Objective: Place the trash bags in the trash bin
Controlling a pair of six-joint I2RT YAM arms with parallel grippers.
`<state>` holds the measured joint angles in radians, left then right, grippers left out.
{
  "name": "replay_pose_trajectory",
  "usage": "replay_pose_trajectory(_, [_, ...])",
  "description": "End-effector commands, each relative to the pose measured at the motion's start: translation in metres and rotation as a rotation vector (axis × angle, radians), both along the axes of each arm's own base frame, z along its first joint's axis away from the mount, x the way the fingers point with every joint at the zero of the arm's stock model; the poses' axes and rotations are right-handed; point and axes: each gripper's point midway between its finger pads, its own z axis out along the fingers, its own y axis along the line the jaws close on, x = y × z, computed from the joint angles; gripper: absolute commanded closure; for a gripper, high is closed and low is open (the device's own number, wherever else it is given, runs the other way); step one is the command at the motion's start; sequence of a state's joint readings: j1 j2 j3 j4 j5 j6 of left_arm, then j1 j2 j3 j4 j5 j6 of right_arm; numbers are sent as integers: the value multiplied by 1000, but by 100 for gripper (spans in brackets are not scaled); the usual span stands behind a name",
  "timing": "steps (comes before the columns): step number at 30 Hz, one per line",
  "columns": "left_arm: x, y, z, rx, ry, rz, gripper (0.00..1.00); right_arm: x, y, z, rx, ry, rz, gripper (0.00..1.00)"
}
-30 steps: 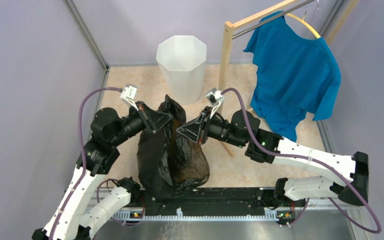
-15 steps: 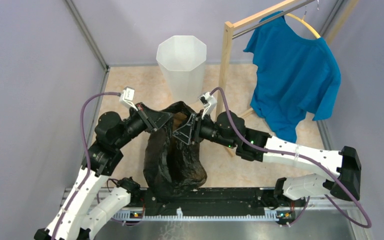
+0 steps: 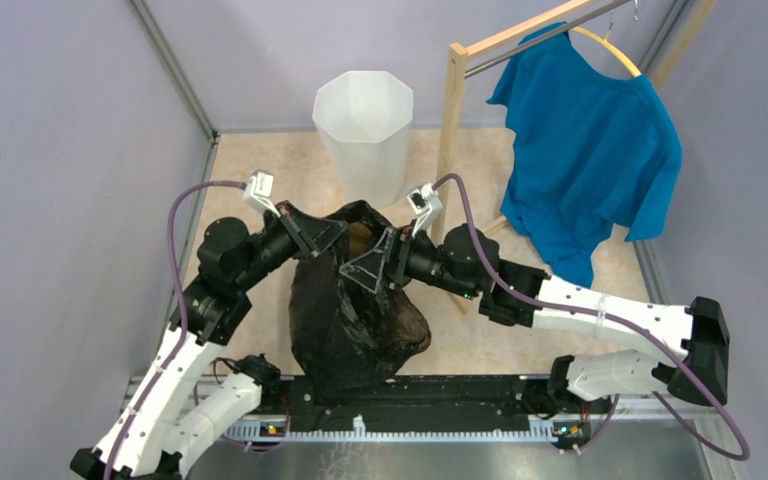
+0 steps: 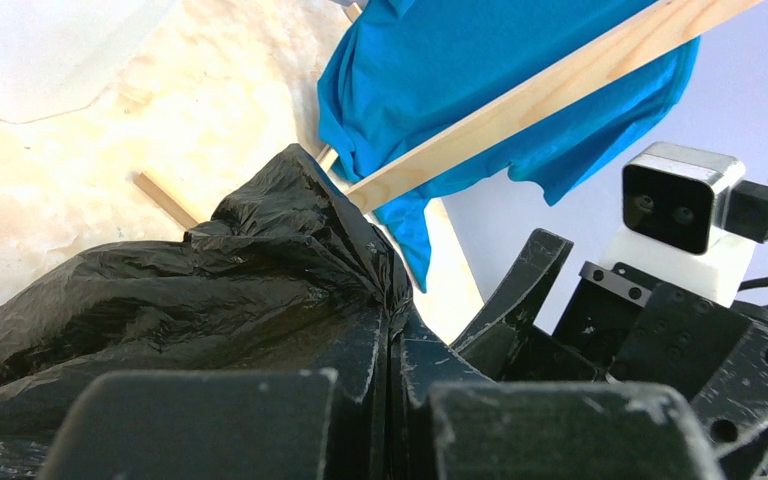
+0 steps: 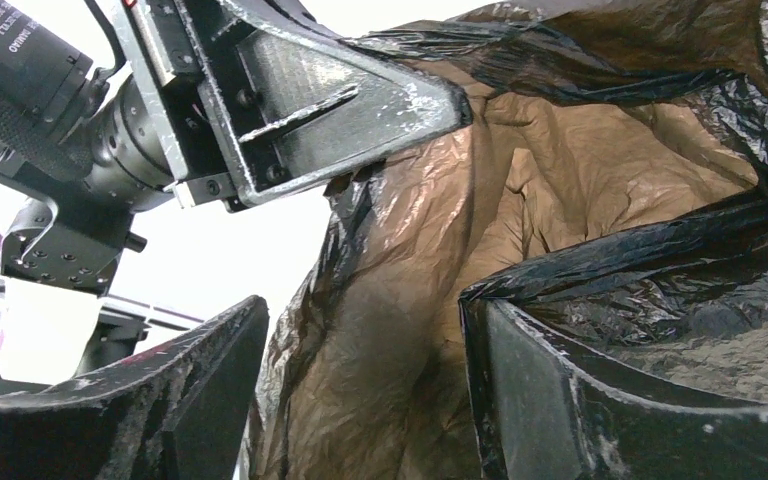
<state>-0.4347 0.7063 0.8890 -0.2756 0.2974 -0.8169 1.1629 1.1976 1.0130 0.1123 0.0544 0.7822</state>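
The trash bag (image 3: 360,320), crinkly black plastic, hangs bunched between my two arms near the table's front. My left gripper (image 3: 333,236) is shut on a fold at the bag's top edge; in the left wrist view its jaws (image 4: 396,318) pinch the black film (image 4: 210,270). My right gripper (image 3: 358,270) stands open right beside it. In the right wrist view brownish film (image 5: 410,250) lies between its fingers (image 5: 365,305) and drapes over the right finger (image 5: 560,400). The white faceted trash bin (image 3: 363,125) stands upright behind the bag, apart from it.
A wooden rack (image 3: 452,110) stands right of the bin, with a blue shirt (image 3: 590,140) on a hanger. Purple-grey walls close in the left, back and right. The arms' base rail (image 3: 430,400) runs along the near edge.
My right gripper has opened and let go of the bag film. The bag still hangs bunched between my arms. The left gripper has stayed shut on it.
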Motion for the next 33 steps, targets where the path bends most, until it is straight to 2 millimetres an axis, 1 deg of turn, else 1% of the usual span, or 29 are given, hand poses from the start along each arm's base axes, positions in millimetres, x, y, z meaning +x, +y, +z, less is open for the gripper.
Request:
replay_pose_trajectory(1, [8,-3,5,-13,-38,1,100,-6,5,14,40,-28,25,22])
replay_pose_trajectory(3, [9,-5,3,-13,-30,-1,100,-4,9,10,3,-42,8,17])
replay_pose_trajectory(5, [9,-5,2,-18,-27,-3,100,0,13,-1,-75,-49,-20,14])
replay_pose_trajectory(6, [10,-5,2,-18,-26,-3,100,3,14,-4,-108,-61,-38,14])
replay_pose_trajectory(7, [10,-5,2,-19,-25,-2,100,4,15,-12,-160,-70,-52,13])
replay_pose_trajectory(8, [10,-6,2,-19,-26,-2,100,6,15,-16,-194,-83,-73,13])
replay_pose_trajectory(9, [10,-6,2,-17,-25,-3,100,9,14,-20,-230,-101,-105,15])
replay_pose_trajectory(10, [11,-5,2,-14,-29,-1,100,8,14,-21,-259,-120,-119,19])
replay_pose_trajectory(11, [11,-5,2,-8,-30,1,100,9,12,-23,-286,-134,-135,32])
replay_pose_trajectory(12, [11,-3,3,0,-33,7,100,10,10,-20,-287,-147,-144,50])
replay_pose_trajectory(13, [11,-2,3,13,-38,14,95,11,7,-18,-281,-156,-154,68])
replay_pose_trajectory(14, [11,0,3,30,-43,20,84,13,1,-14,-269,-166,-169,89])
replay_pose_trajectory(15, [11,5,4,53,-51,37,68,13,-5,-12,-255,-173,-184,99])
replay_pose_trajectory(16, [10,10,1,84,-46,57,51,13,-13,-15,-255,-183,-195,100])
replay_pose_trajectory(17, [8,17,1,112,-51,85,35,13,-22,-12,-242,-205,-205,100])
replay_pose_trajectory(18, [7,26,2,139,-54,118,25,13,-31,-12,-237,-223,-215,100])
replay_pose_trajectory(20, [0,43,7,181,-75,182,10,12,-52,-17,-241,-240,-242,100])
replay_pose_trajectory(22, [-6,61,10,223,-95,248,5,13,-73,-23,-246,-252,-276,100])
replay_pose_trajectory(23, [-8,70,11,243,-96,285,4,11,-85,-21,-232,-258,-291,100])
replay_pose_trajectory(24, [-11,78,10,262,-95,313,3,11,-94,-24,-229,-261,-306,100])
replay_pose_trajectory(25, [-12,85,8,281,-93,340,3,9,-102,-26,-222,-266,-311,100])
replay_pose_trajectory(27, [-12,96,-5,324,-60,386,2,5,-116,-30,-209,-284,-308,100])
replay_pose_trajectory(28, [-10,99,-12,339,-43,403,2,3,-122,-31,-203,-293,-305,100])
replay_pose_trajectory(30, [-3,97,-22,367,-22,401,2,0,-133,-36,-196,-303,-307,100])
replay_pose_trajectory(32, [9,91,-24,389,-19,388,1,-1,-143,-40,-197,-303,-314,100])
replay_pose_trajectory(33, [17,87,-19,395,-28,384,1,-2,-147,-42,-198,-299,-320,100])
